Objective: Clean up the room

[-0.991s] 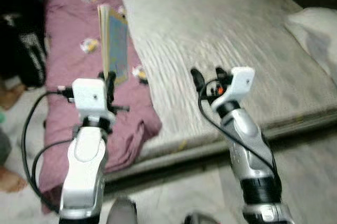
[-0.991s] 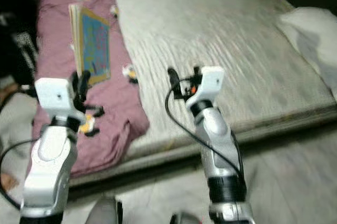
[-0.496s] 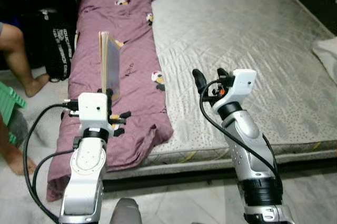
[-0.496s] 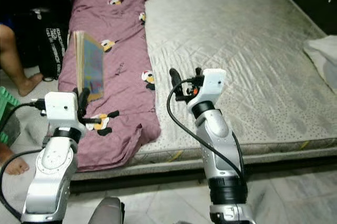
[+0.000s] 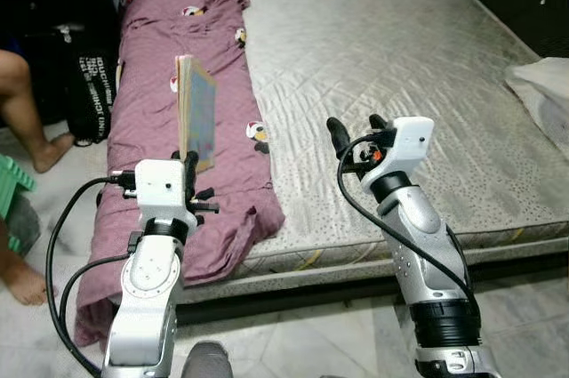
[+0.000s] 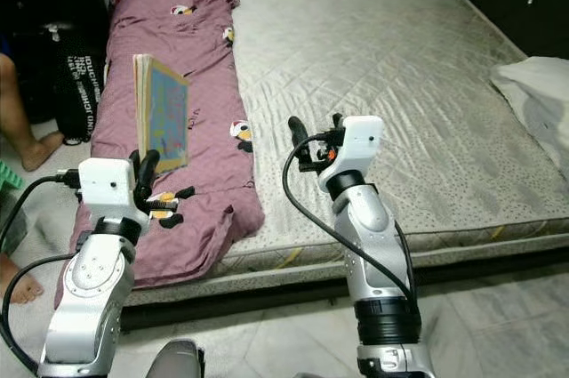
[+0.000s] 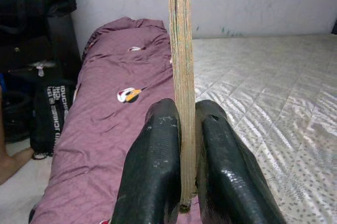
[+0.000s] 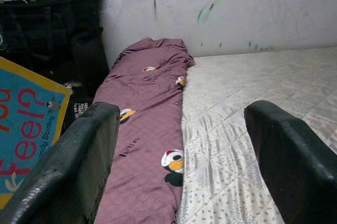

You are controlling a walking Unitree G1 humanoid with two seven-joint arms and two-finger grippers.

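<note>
Above blanket [image 5: 169, 58] edge, left gripper [image 7: 181, 155] pinching book [image 5: 196, 111]

Head stereo pair looks fwd and down from above both arms, at the mattress [image 5: 391, 58] and the purple blanket [image 5: 169, 84] along its left edge; floor in the foreground. L and R eye share nearly the whole scene, slight sideways offset. L wrist cam sits very close behind its fingers [image 7: 152, 166], facing along the blanket toward the far wall [image 7: 263, 2]; book [image 7: 182, 76] edge-on, dead centre. R wrist cam looks low across the mattress to the same wall, also catching the blanket and the book's cover [image 8: 26, 129].
</note>
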